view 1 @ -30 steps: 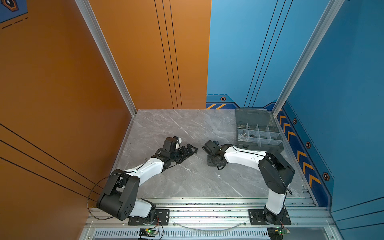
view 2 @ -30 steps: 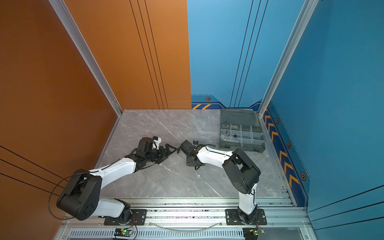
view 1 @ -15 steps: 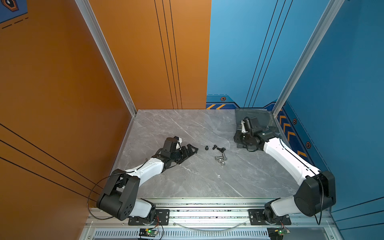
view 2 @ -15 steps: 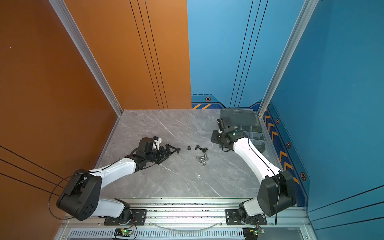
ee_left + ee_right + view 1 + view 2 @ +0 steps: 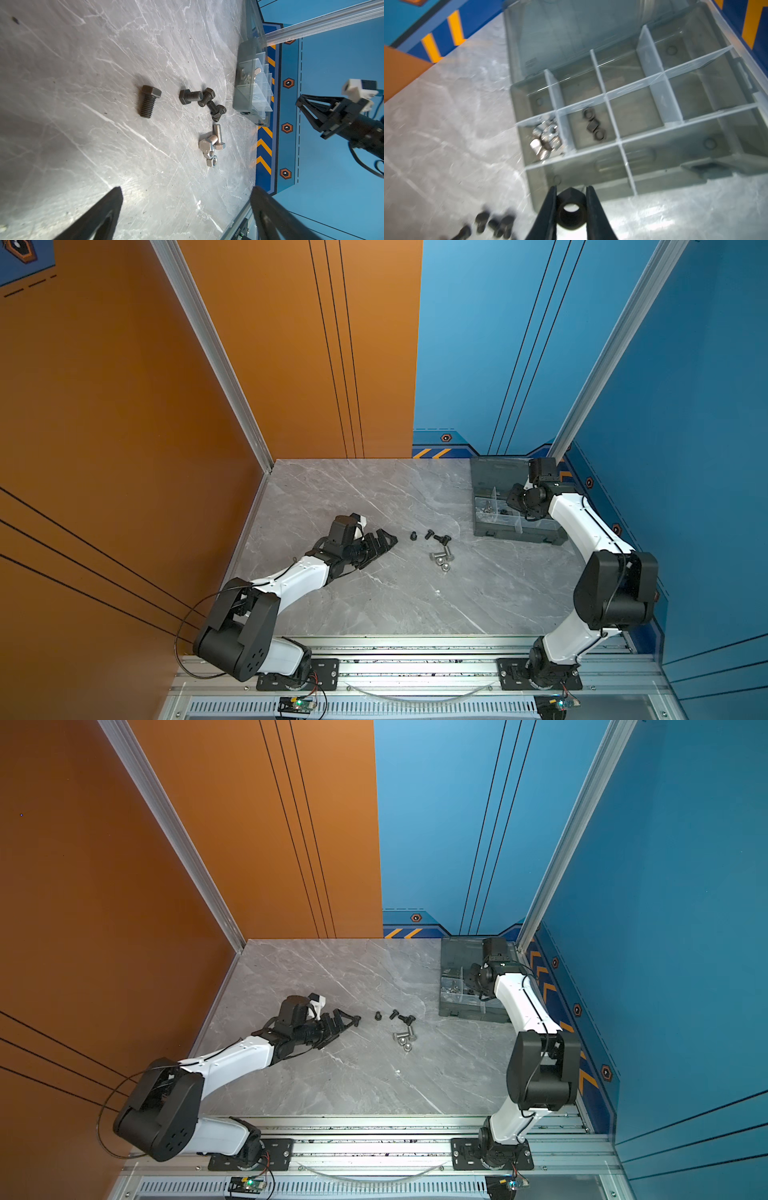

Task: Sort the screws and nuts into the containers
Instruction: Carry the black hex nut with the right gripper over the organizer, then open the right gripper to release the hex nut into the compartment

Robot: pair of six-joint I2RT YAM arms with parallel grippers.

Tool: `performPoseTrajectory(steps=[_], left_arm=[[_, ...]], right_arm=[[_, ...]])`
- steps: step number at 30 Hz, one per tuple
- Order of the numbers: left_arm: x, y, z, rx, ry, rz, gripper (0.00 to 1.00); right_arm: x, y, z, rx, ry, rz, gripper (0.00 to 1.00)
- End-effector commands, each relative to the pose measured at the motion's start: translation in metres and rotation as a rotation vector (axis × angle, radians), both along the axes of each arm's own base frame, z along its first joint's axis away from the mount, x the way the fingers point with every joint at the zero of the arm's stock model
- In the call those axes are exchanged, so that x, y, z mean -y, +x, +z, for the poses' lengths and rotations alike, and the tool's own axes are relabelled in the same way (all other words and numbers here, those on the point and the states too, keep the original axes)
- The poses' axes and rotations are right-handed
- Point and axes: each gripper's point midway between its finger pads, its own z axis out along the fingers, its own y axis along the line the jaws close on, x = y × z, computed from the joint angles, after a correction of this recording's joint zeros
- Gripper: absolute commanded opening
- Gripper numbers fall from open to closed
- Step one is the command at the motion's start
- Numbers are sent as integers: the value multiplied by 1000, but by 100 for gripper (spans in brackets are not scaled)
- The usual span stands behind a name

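A grey marble-veined tabletop [image 5: 374,605] fills a corner of orange and blue wall panels. The right gripper [image 5: 571,199] has its two black fingers [image 5: 549,209] drawn almost together on a matte black hex nut [image 5: 569,223], pinched across its flats with the bore facing the wrist camera. Just past those fingertips lies the smoky-grey translucent organiser box [image 5: 664,178], its lid laid flat on the side far from the fingers. In both top views this gripper hangs above the box. A few black hex nuts [image 5: 593,126] lie in one middle-row compartment ahead of the tips. A heap of silver wing nuts [image 5: 545,137] fills the compartment beside it, against the box's end wall.

The left gripper [image 5: 187,188] lies low over the tabletop, well apart from the box, its fingers spread wide with nothing between them. Ahead of its tips rests a lone black hex-head bolt [image 5: 148,101], then a touching knot of black bolts [image 5: 205,99]. Beside these, two silver hex-head bolts [image 5: 217,135] touch silver hex nuts [image 5: 212,160].
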Motion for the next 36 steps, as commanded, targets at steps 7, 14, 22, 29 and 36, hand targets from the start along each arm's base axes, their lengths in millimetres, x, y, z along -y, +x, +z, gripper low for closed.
performPoseTrajectory(steps=[7, 14, 22, 29, 36], left_arm=[[-1, 5, 14, 31, -1, 28, 98], [-1, 7, 16, 34, -3, 25, 98], [0, 7, 15, 33, -5, 25, 98], [-2, 7, 15, 34, -5, 26, 98], [-2, 7, 19, 39, -16, 22, 98]], right_arm=[[24, 34, -39, -73, 29, 6, 0], [16, 42, -62, -108, 60, 31, 0], [11, 44, -73, -138, 50, 52, 0], [10, 46, -80, -166, 44, 62, 16], [3, 47, -45, -134, 63, 126, 43]])
